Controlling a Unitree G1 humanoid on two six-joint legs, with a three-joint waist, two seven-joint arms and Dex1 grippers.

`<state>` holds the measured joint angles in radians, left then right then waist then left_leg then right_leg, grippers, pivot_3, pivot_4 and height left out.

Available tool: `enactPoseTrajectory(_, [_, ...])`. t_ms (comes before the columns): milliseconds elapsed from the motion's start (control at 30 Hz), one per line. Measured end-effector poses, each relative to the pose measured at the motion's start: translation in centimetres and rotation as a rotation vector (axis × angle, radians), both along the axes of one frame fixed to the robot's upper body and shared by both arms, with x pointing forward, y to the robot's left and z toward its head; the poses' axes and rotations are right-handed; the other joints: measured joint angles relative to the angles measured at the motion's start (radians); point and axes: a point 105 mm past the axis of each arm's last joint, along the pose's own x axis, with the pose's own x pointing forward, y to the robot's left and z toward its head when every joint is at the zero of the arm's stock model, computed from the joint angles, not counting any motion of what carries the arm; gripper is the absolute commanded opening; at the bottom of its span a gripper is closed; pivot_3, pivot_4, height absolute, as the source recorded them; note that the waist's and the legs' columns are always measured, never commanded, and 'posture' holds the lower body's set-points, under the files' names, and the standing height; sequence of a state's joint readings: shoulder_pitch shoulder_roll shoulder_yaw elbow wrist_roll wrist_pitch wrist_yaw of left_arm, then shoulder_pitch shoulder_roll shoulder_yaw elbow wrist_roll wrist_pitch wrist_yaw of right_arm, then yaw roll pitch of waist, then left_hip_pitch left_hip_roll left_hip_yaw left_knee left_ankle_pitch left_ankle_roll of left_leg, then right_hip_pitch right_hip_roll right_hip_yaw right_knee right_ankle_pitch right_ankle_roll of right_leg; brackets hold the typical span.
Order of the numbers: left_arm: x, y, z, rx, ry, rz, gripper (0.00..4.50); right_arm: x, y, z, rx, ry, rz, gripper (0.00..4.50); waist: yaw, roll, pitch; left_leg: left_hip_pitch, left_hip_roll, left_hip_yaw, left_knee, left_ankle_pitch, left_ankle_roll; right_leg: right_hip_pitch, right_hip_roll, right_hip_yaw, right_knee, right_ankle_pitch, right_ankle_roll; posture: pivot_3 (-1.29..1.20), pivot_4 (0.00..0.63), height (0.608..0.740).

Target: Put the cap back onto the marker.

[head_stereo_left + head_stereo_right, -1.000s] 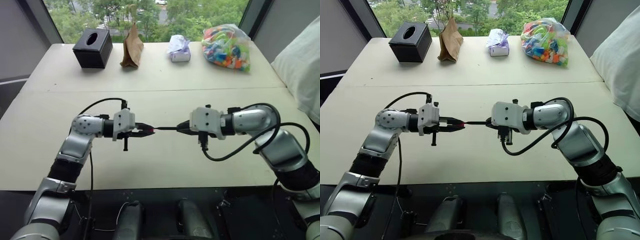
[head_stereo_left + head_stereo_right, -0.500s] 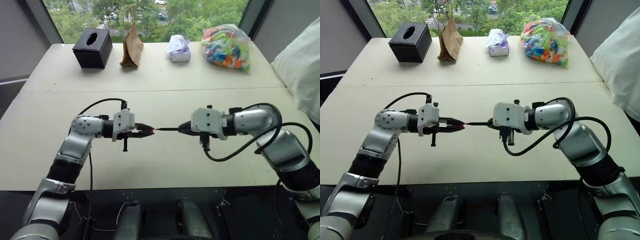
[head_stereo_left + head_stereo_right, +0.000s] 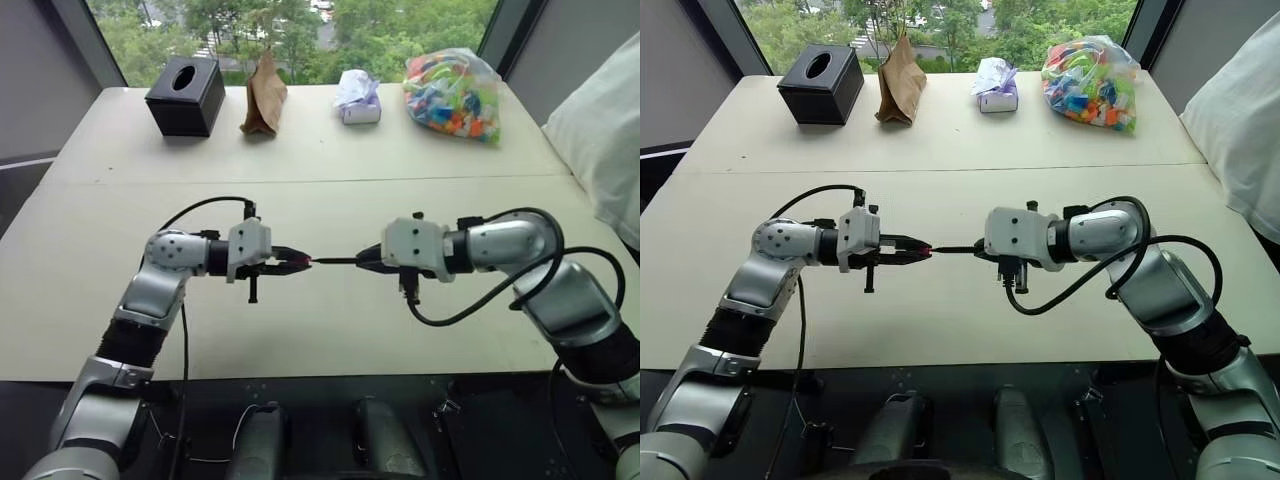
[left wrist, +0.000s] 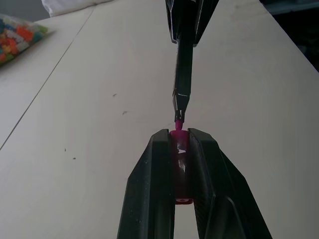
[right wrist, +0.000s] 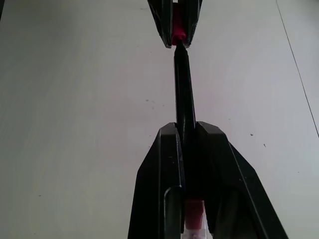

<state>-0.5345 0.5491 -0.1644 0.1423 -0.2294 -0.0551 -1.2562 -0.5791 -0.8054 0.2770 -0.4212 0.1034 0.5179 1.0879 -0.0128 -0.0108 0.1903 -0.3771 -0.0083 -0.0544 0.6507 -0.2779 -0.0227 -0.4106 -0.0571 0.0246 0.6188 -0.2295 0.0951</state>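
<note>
Pale table observed beneath both arms, cap clamped in left gripper, marker clamped in right gripper, tip met at cap mouth, tissue box beyond.

left gripper: fingers clamped on the cap
marker: pink tip at the cap's mouth (whether seated is unclear)
right gripper: grips the marker's far end
table: beige, beneath
bag of colourful pieces: far corner
</note>
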Motion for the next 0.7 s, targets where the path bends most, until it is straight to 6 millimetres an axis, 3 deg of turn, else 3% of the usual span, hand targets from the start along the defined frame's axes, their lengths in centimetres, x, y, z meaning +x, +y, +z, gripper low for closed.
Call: enactPoseTrajectory(700, [-0.41,-0.75,-0.20,-0.002,0.013,-0.045,0.00,-0.10,0.82,-0.43,-0.012,0.003,0.027,0.02,0.000,0.000,0.000,0.000,0.000,0.000,0.000,0.000,0.000,0.000,0.000,0.000,0.000,0.000,0.000,0.00,0.150,0.740])
